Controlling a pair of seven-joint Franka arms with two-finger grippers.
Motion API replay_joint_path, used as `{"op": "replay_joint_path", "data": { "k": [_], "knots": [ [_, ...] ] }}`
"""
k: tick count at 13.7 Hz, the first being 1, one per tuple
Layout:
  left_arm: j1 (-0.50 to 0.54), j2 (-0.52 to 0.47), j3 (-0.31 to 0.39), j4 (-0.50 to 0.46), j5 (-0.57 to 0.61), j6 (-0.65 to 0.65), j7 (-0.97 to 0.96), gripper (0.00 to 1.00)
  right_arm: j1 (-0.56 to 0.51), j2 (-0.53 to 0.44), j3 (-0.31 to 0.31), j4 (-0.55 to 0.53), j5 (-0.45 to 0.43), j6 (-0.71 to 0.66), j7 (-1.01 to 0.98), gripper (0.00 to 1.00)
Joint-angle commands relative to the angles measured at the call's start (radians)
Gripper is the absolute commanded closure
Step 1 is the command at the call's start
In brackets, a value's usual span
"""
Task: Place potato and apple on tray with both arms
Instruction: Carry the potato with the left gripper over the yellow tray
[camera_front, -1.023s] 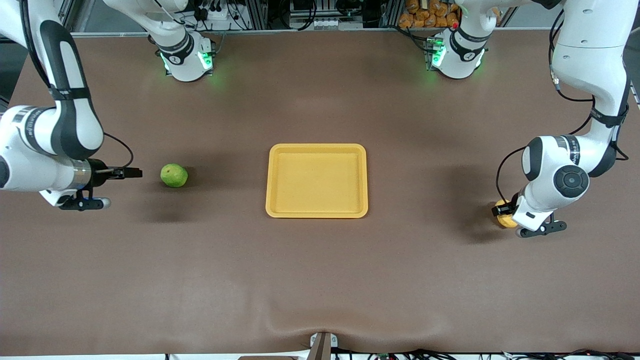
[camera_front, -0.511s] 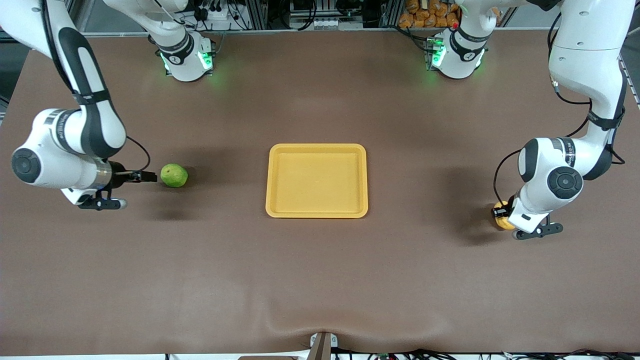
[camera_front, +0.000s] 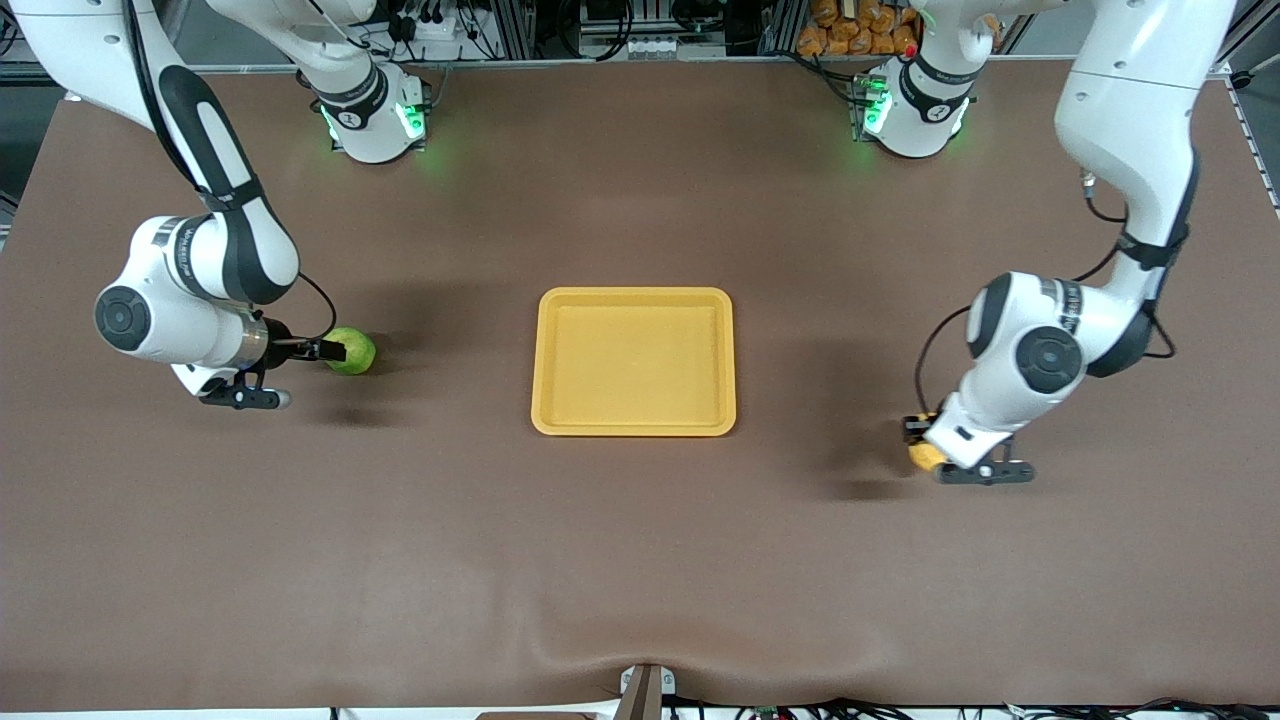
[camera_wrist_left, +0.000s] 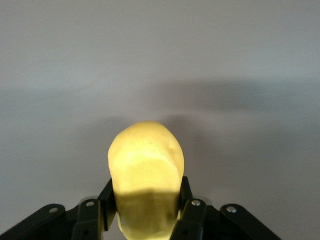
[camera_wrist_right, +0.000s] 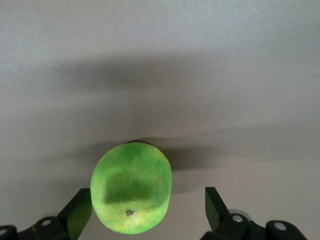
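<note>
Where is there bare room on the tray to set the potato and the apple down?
The whole tray floor is bare inside its rim. Open tabletop borders it on both ends. It is crowded only around the apple, between the right tool's open fingers, and around the potato, clamped in the left tool.

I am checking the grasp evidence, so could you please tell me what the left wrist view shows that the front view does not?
Only the left wrist view shows the left gripper with its jaws shut on the potato's sides. Only the front view shows the tray, the apple and the open right gripper at it. Both show the potato and the brown table.
</note>
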Motion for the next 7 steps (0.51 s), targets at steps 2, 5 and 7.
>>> {"op": "replay_joint_path", "data": {
  "k": [2,5,7],
  "knots": [
    [-0.099,0.021,-0.039,0.085,0.014,-0.029,-0.039,1.0,-0.01,-0.022,0.05,-0.04,0.007,0.03,0.088,0.0],
    [-0.214,0.069,-0.039,0.155,0.014,-0.029,-0.148,1.0,-0.012,-0.02,0.05,-0.057,0.007,0.054,0.088,0.0],
    [-0.305,0.124,-0.036,0.23,0.017,-0.03,-0.264,1.0,-0.01,-0.02,0.05,-0.086,0.007,0.103,0.088,0.0]
  ]
}}
